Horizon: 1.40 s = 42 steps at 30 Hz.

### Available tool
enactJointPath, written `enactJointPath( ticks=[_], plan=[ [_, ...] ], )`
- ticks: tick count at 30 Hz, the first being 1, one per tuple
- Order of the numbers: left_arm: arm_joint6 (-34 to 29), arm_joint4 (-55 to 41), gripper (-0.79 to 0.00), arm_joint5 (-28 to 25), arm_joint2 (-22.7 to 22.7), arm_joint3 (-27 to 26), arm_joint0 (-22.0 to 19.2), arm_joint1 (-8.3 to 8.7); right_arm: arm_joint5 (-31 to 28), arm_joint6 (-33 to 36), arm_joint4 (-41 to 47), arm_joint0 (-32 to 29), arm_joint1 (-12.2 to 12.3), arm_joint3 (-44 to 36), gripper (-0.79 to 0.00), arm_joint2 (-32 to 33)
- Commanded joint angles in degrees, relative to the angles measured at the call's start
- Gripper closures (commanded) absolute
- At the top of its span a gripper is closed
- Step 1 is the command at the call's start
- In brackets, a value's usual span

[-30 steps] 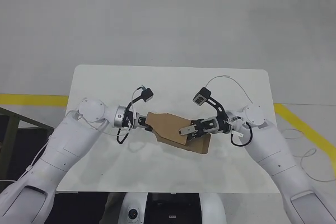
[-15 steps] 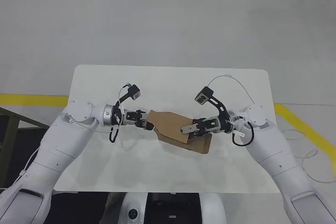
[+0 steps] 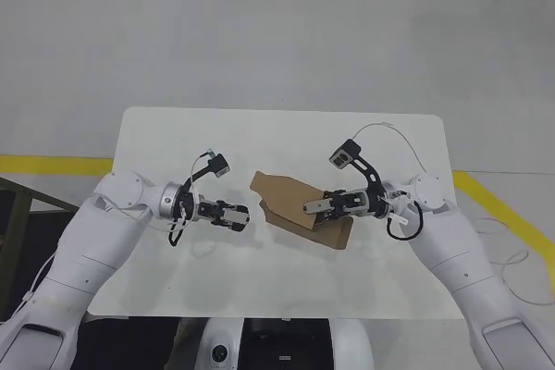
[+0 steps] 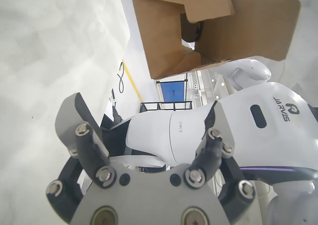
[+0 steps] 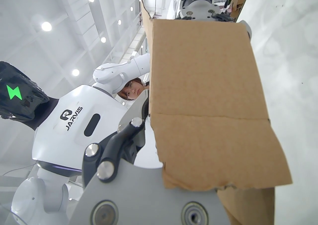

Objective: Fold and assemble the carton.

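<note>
While the right fingers point(image 5: 133, 113) clamp 1 carton point(image 3: 282, 194) wall, the left fingers point(image 4: 70, 116) hang wide, apart; light, bendy cardboard likely grips best near creases.

I believe I am operating in a large robot test hall: a high ceiling point(image 5: 74, 0) with rows of round lamps point(image 5: 46, 26), a grey floor point(image 3: 277, 55) with yellow marking lines point(image 3: 37, 165), and one white table point(image 3: 166, 139).

Bright, even light comes from round ceiling lamps point(image 5: 46, 26) above the carton point(image 3: 282, 194) (its hollow inside is dim). The white table point(image 3: 166, 139) beneath it glares palely; wrist views bend straight lines toward their edges.
</note>
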Motion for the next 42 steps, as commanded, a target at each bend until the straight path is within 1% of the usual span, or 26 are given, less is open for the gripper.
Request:
enactJointPath(
  ticks=[1,6,13,23,27,30,33,38,42],
  plan=[
    [1.45,0.53,-0.785,0.20,0.18,-0.13,-0.38,-0.13,0.11,0.11,-0.15,0.00,-0.05,-0.20,0.000,-0.17],
    [2.93,1.92,-0.785,0.19,1.77,-0.97,-1.55,-0.61,0.42,0.42,-0.47,0.22,-0.33,-0.50,0.000,-1.05],
    [5.89,2.31,-0.785,1.04,3.24,0.41,-3.00,-1.28,0.52,0.52,-0.33,0.98,-0.88,-0.36,0.000,-2.28],
    [6.39,3.66,-0.785,1.06,6.33,-0.67,-4.47,-2.26,0.50,0.50,-0.04,2.13,-1.86,0.86,0.000,-4.28],
    [6.29,3.71,-0.785,0.67,6.82,-0.42,-4.97,-2.50,0.43,0.43,-0.20,2.47,-1.94,1.08,0.000,-4.09],
    [6.27,3.15,-0.785,0.38,6.20,0.51,-4.93,-2.44,0.29,0.29,-0.23,2.32,-1.82,1.11,0.000,-3.49],
    [6.12,2.90,-0.785,0.00,4.66,1.72,-4.43,-2.08,0.18,0.18,-0.17,1.91,-1.61,1.04,0.000,-2.66],
    [5.42,0.61,-0.785,-0.02,0.78,2.80,-2.51,-1.16,0.29,0.29,-0.21,0.99,-1.22,0.55,0.000,-1.44],
    [6.28,-1.56,-0.785,-0.11,-2.31,3.15,-1.17,-0.60,0.62,0.62,-0.49,0.53,-1.11,0.03,0.000,-1.27]
  ],
)
